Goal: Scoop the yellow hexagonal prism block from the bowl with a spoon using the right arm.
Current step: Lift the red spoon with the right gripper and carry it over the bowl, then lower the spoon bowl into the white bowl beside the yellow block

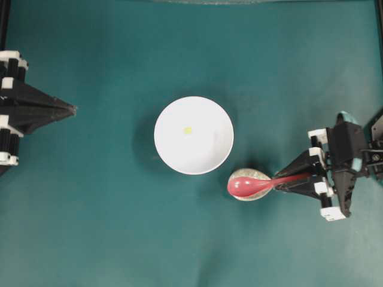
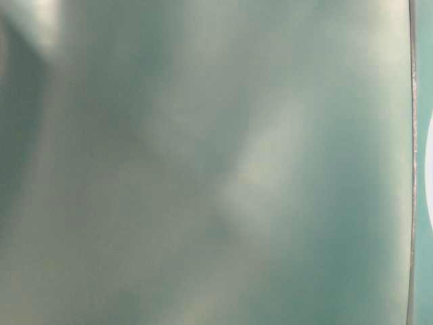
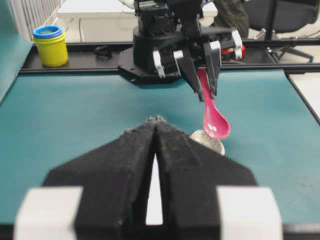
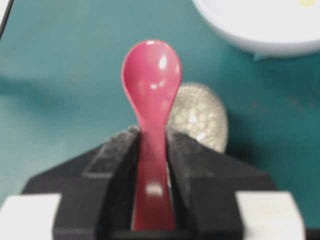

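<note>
White round bowl (image 1: 194, 135) sits upright mid-desk. Tiny pale-yellow block (image 1: 188, 130) lies inside it, slightly left of centre. Glossy red-pink spoon (image 1: 254, 185) is raised off the desk to the bowl's lower right, handle clamped between the right gripper's (image 1: 297, 177) jaws, scoop pointing toward the bowl, hollow up.

Even, bright overhead light is falling on the bench (image 1: 90, 209); the bowl (image 1: 173, 149) is casting a soft shadow leftward. Table-level view is showing mostly blur. Highlights are glinting on the spoon (image 4: 152, 75). Near pincer parts are blurring in both wrist views.
</note>
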